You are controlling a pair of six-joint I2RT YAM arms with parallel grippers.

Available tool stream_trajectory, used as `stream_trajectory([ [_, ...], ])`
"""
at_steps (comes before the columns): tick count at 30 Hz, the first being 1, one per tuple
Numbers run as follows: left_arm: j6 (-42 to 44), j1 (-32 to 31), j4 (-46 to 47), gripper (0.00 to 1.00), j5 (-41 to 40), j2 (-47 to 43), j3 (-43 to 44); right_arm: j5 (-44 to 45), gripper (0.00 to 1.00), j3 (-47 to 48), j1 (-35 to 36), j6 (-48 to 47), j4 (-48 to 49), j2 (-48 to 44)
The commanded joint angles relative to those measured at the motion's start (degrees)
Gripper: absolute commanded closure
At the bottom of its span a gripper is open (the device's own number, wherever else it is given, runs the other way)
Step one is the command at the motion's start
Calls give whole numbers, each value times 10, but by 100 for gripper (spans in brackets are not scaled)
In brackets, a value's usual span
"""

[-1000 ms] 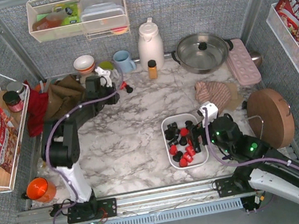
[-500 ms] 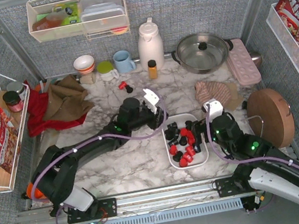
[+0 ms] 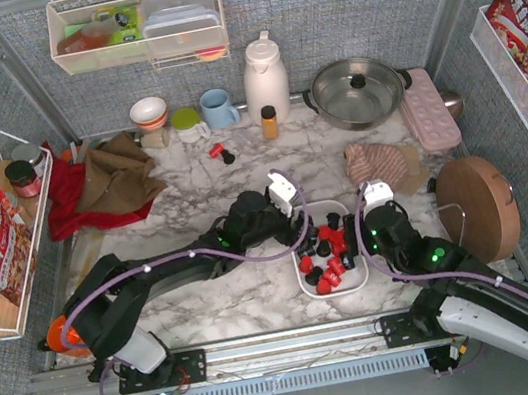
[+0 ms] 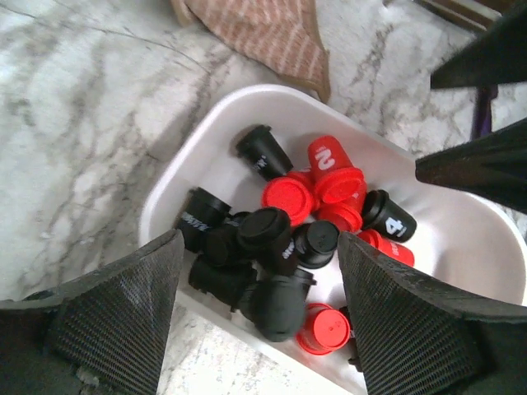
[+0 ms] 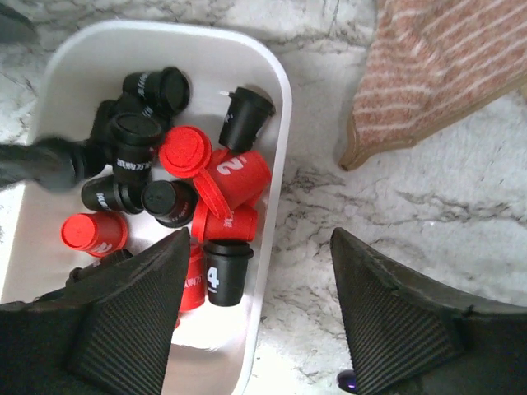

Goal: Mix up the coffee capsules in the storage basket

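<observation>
The white storage basket [image 3: 333,293] lies at centre right of the marble table and holds several red and black coffee capsules [image 3: 325,270]. My left gripper [image 3: 294,215] hangs open over its far-left corner. In the left wrist view its fingers straddle black capsules [image 4: 265,234] and red ones [image 4: 290,197] inside the rim [image 4: 165,206], gripping nothing. My right gripper [image 3: 355,233] is open too. It straddles the basket's right rim [image 5: 276,206], one finger above the capsules [image 5: 226,280], the other above bare marble.
A red capsule [image 3: 217,150] and a black one [image 3: 228,157] lie loose on the table at the back, near an amber bottle [image 3: 270,121]. A striped cloth [image 3: 377,166] lies just behind the basket. A round wooden board [image 3: 477,207] stands to the right.
My left arm has swung from the back left of the table to the basket, and its jaws have opened. My right gripper has sunk a little lower over the basket's rim.
</observation>
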Motion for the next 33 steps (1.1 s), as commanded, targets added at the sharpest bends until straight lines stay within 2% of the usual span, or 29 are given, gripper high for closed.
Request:
stream_trajectory([
  [1, -17, 0, 72, 15, -68, -40, -26, -11, 30, -22, -6, 38, 26, 5],
  [5, -37, 1, 96, 12, -179, -87, -59, -17, 36, -36, -11, 54, 36, 21],
  [8, -46, 27, 84, 2, -288, -100, -71, -15, 39, -45, -14, 65, 44, 32],
  [10, -85, 79, 29, 2, -277, -82, -50, -9, 45, -55, -15, 72, 55, 51],
  [14, -135, 164, -42, 5, -241, -17, 5, -7, 65, -69, -18, 93, 79, 72],
  [20, -100, 209, -71, 5, -246, 59, 85, -12, 70, -69, -19, 107, 116, 123],
  [26, -63, 242, -93, 5, -238, 119, 156, -1, 99, -51, -19, 122, 148, 182],
  [33, -4, 286, -129, 6, -179, 206, 257, 15, 100, -26, -22, 145, 208, 263],
])
